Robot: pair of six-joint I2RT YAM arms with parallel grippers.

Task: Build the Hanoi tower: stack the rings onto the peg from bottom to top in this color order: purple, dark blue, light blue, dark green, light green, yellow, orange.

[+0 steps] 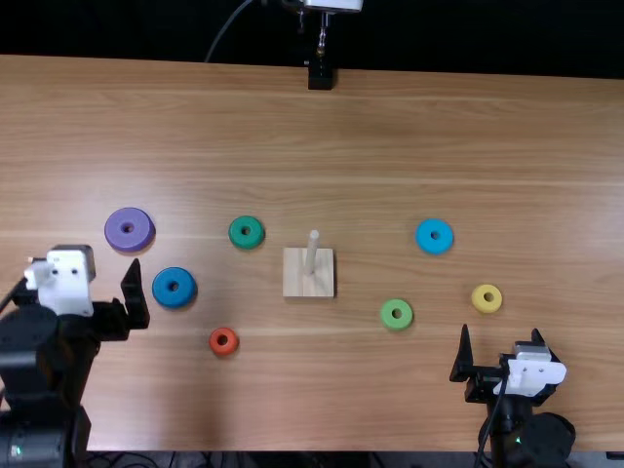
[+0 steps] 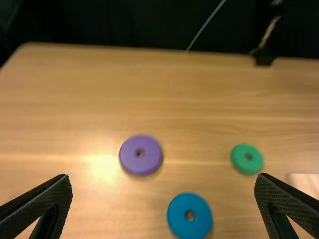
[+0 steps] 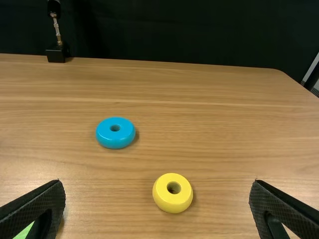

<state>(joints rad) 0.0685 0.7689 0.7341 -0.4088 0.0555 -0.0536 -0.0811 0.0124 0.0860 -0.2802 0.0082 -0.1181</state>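
On both sides of the peg (image 1: 312, 252), seven rings (image 1: 118, 229) lie loose; left gripper (image 1: 93, 268) and right gripper (image 1: 501, 331) have fingers spread

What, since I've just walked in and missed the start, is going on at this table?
Two robot arms are there to build a ring tower, but nothing is being handled: the left gripper and right gripper are open and empty. The peg is bare. In the top view, the purple, dark blue, dark green and orange rings lie left of it; light blue, light green and yellow, right.
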